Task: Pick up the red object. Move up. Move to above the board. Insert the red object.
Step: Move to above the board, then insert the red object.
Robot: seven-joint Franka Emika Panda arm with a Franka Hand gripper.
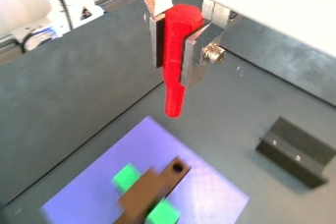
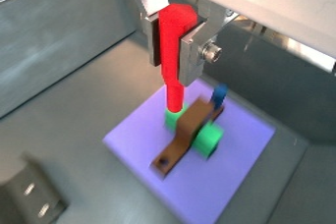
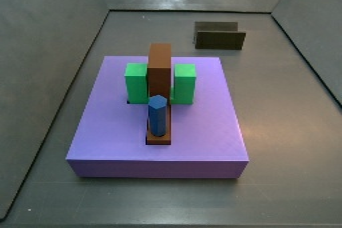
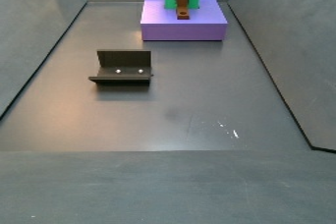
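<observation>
The gripper [image 1: 180,43] hangs above the table, fingers [image 2: 192,48] clamping one slim red object [image 1: 176,61]. One narrow brown board [image 3: 160,82] lies between two green blocks [image 3: 136,82]

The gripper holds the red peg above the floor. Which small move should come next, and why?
Probably a short sideways move toward the board. In both wrist views the gripper is shut on the red object, lifted clear, but the hole near the board's end is not yet under the peg's tip.
</observation>
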